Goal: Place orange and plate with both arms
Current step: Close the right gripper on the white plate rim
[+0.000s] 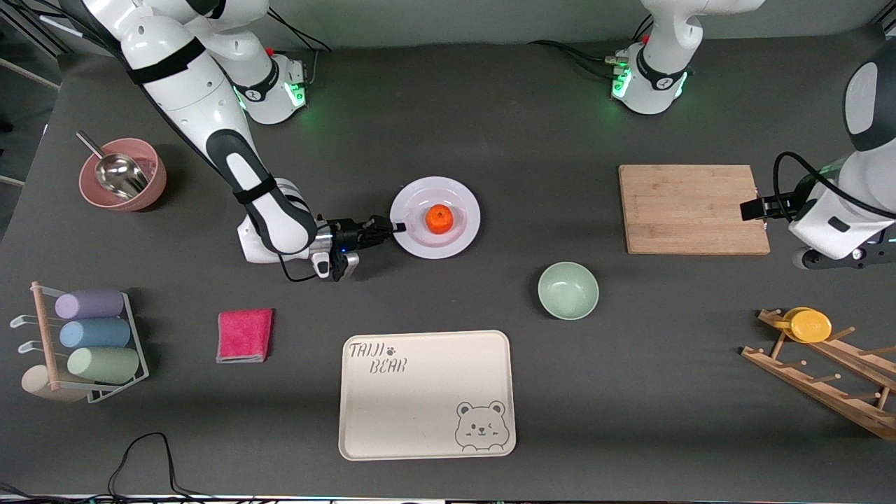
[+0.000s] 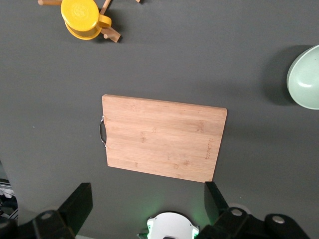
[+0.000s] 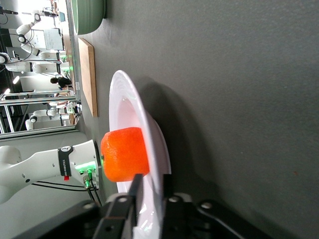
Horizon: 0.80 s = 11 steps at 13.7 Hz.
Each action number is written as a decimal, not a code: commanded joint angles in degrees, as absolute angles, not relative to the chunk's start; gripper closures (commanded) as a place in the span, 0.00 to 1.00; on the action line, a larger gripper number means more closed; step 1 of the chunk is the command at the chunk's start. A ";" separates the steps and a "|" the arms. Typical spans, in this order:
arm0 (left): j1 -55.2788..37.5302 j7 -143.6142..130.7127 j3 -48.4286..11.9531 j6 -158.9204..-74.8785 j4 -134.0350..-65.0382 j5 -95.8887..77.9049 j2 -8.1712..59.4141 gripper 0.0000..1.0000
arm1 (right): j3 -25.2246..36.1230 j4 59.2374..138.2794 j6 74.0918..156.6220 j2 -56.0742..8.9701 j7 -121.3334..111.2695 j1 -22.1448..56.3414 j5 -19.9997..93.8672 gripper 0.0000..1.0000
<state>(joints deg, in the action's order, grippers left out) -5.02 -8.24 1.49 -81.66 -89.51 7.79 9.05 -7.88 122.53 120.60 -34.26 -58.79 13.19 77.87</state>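
Here the orange [image 1: 439,219] sits in the well of the white plate [image 1: 462,199] at mid-worktop, farther from the camera than the mint-green bowl [image 1: 568,290]. The right hand [image 1: 396,228] is closing on the plate's rim. The left hand [image 2: 144,201] waits, fingers spread, over the cutting board [image 2: 163,145].

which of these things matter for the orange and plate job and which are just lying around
In the job: orange, plate, right gripper closing on plate rim.
Lying about: cutting board, green bowl, bear tray, pink cloth.
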 commanded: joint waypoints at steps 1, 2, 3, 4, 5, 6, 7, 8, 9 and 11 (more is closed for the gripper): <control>-5.01 -7.47 1.76 -81.39 -88.24 8.44 9.67 0.00 | -7.73 122.26 121.29 -34.80 -60.73 13.97 79.89 0.98; -5.01 -7.47 1.76 -81.39 -88.24 8.44 9.67 0.00 | -7.73 122.17 121.29 -34.80 -60.65 13.97 79.89 1.00; -4.92 -7.47 1.76 -81.39 -88.24 8.44 9.67 0.00 | -7.73 122.08 121.29 -34.80 -60.47 13.89 79.89 1.00; -5.01 -7.47 1.76 -81.39 -88.24 8.35 9.67 0.00 | -7.73 121.91 121.20 -34.80 -59.77 13.80 79.89 1.00; -5.01 -7.47 1.76 -81.39 -88.24 8.44 9.67 0.00 | -7.65 121.82 121.20 -34.63 -59.42 13.71 79.89 1.00; -5.01 -7.38 1.76 -81.39 -88.24 8.44 9.67 0.00 | -7.65 121.56 121.20 -34.54 -58.89 13.62 79.89 1.00; -5.01 -7.38 1.76 -81.39 -88.16 8.44 9.67 0.00 | -7.65 120.86 121.11 -34.37 -57.67 13.54 79.81 1.00; -5.01 -7.38 1.76 -81.39 -88.24 8.44 9.67 0.00 | -7.65 120.76 121.11 -34.02 -57.05 13.54 79.89 1.00; -4.92 -7.38 1.76 -81.39 -88.24 8.44 9.67 0.00 | -7.65 120.33 120.94 -33.75 -56.52 13.36 79.89 1.00; -5.01 -7.38 1.76 -81.39 -88.24 8.44 9.67 0.00 | -7.56 119.71 120.50 -33.31 -55.29 13.01 79.89 1.00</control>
<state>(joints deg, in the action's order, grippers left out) -4.95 -8.22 1.66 -81.66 -89.51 7.81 9.09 -7.86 120.33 119.47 -34.05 -57.17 12.88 78.74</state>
